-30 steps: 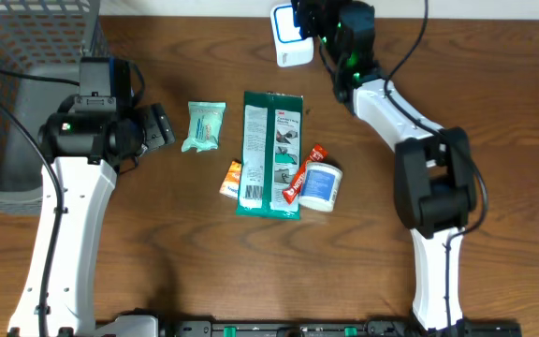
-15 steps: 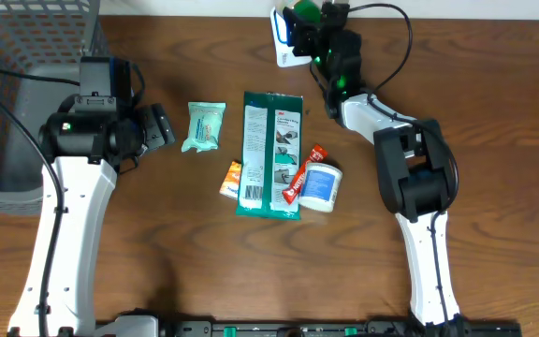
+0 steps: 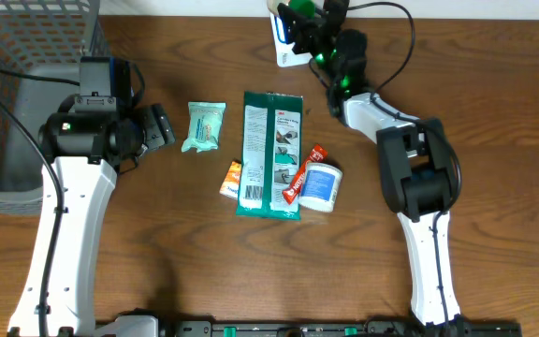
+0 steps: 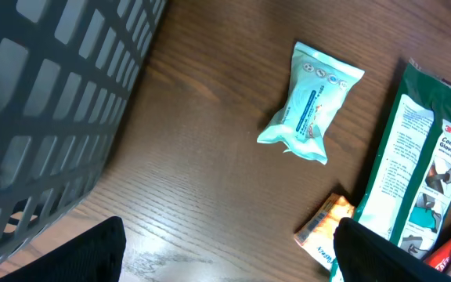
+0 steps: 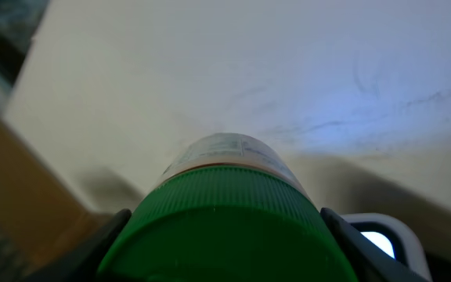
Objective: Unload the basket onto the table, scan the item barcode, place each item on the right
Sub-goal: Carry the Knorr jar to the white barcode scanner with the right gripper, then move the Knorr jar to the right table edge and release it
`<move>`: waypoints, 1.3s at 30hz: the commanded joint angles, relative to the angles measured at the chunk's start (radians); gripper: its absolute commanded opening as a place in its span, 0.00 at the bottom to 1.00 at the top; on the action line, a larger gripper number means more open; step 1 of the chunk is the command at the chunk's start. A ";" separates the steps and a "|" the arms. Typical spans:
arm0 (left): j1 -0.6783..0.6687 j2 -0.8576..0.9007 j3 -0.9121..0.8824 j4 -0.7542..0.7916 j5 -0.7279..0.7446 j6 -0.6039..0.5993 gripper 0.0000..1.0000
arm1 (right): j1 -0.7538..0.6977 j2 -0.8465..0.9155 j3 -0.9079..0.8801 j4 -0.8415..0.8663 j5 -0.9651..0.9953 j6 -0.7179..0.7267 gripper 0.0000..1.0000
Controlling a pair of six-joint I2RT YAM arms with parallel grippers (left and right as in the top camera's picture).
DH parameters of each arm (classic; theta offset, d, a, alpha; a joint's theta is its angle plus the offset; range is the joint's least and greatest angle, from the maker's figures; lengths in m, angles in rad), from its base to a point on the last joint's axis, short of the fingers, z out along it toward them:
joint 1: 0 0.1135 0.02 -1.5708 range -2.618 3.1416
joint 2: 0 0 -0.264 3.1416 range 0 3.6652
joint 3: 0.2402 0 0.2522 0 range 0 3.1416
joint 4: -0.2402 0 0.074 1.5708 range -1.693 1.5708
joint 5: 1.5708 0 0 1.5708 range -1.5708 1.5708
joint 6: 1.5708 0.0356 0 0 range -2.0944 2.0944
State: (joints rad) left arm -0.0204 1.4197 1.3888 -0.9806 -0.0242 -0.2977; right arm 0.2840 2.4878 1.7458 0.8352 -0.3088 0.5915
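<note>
Right gripper [image 3: 305, 19]: is clamping its fingers around the green-capped bottle [image 5: 225, 211], the jaws standing partly apart on the cap.
Bottle's place: is riding inside that grip, lifted off the surface [image 3: 157, 243].
Long axis: is running straight out ahead of the gripper, with the cap nearest the wrist and the label end pointing away.
Scanner [image 3: 286, 49]: is standing just beside the gripper, low to one side (its window is glowing). The label is probably needing a turn toward it.
Nearer arm: the right. The left gripper [image 3: 162, 126] is hanging open and empty, well apart from the scanner.
Views: the right wrist is showing the cap and label close up. The overhead is showing the gripper against the scanner. Neither is showing a barcode.
</note>
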 commanded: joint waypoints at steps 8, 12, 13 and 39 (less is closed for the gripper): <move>0.004 0.006 0.001 -0.001 0.006 0.009 0.85 | -0.148 -0.495 0.019 -0.770 -0.212 -0.080 0.01; 0.004 0.006 0.001 -0.001 0.006 0.009 0.85 | -0.237 -0.679 0.019 -1.256 -0.091 -0.209 0.01; 0.004 0.006 0.001 -0.001 0.006 0.009 0.85 | -0.264 -0.717 0.019 -1.362 -0.045 -0.236 0.01; 0.004 0.006 0.001 -0.001 0.006 0.009 0.85 | -0.729 -0.645 -0.418 -1.613 0.379 -0.339 0.04</move>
State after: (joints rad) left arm -0.0204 1.4197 1.3872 -0.9802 -0.0242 -0.2977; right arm -0.4400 1.8317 1.3518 -0.8143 0.0631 0.2661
